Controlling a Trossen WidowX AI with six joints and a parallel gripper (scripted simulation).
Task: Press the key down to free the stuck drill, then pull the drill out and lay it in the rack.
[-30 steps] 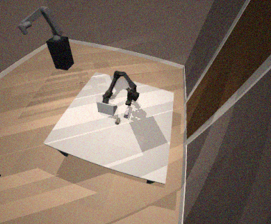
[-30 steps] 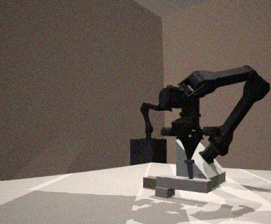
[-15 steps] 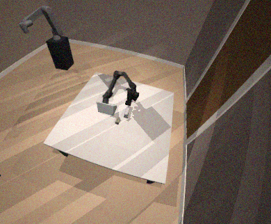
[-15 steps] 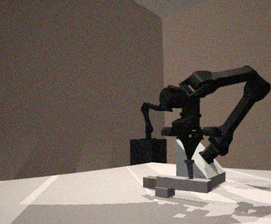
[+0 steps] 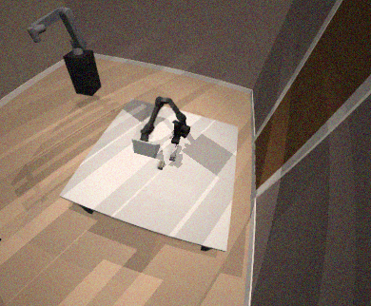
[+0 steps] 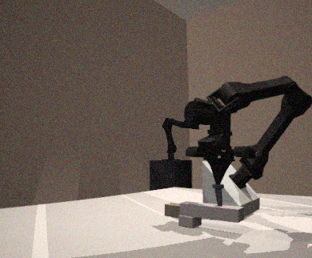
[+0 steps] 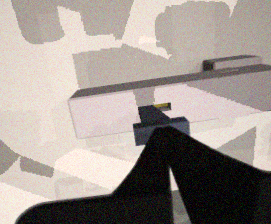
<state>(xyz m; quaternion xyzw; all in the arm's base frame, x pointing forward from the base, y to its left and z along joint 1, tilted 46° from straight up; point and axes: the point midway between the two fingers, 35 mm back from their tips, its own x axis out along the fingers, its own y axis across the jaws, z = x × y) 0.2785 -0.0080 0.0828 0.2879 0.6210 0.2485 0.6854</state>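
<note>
The dark blue key [image 6: 219, 197] [image 7: 161, 134] stands upright with its narrow end at the slot of a grey block [image 6: 233, 214] [image 7: 104, 116]; much of its shank shows above the block. My gripper [image 6: 218, 183] [image 7: 163, 134] is shut and empty. Its joined tips are right at the top of the key's wide head; whether they touch it is hard to tell. A yellow sliver [image 7: 164, 106] shows inside the slot beside the key and may be part of the drill. The rest of the drill is hidden or cannot be made out. I cannot tell which part is the rack.
A small grey block [image 6: 189, 221] [image 7: 237, 63] lies beside the long block. A brownish block [image 6: 171, 210] is at its left end in the exterior view. A pale slanted panel [image 5: 146, 148] [image 6: 210, 192] stands near the arm's base. Shadows cross the white table [image 5: 125, 201].
</note>
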